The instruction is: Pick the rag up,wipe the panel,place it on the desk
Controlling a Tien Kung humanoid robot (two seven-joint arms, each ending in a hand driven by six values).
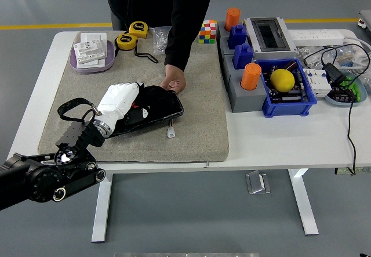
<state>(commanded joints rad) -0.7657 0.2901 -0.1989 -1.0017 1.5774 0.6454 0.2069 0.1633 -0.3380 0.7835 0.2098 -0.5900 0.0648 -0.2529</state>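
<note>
Desk [278,144] near edge runs across the lower frame; a bare white strip lies along it right of the mat, free of objects from the mat's corner to the cable at the far right. Left arm enters from the lower-left corner, crossing the desk's near-left edge onto the grey mat [197,135]. Left hand [119,101], white-shelled, lies palm down on the black rag [152,99], fingers curled closed around the cloth rather than spread free; rag sits bunched on the black panel [162,113], which lies tilted at mid-mat. One small white connector [172,133] lies on the mat just beside the panel's near edge. Mat room: open patch near-right of the panel, open strip on the far left. A person stands at the far side; one hand [173,81] rests on the panel's far edge, touching it, dark sleeve above. Right side, near to far: one blue bin [290,107] holding one yellow ball [283,80]; two orange cylinders [251,76], one near, one far; two blue blocks [243,55]; one grey box [269,35] with a dark window. Far-right edge crowded: black cables, one white power strip [317,36]. Far edge: one colour cube [208,31], two yellow tape measures [127,40], one lilac tray [93,64] with white boxes. Right arm not seen
</note>
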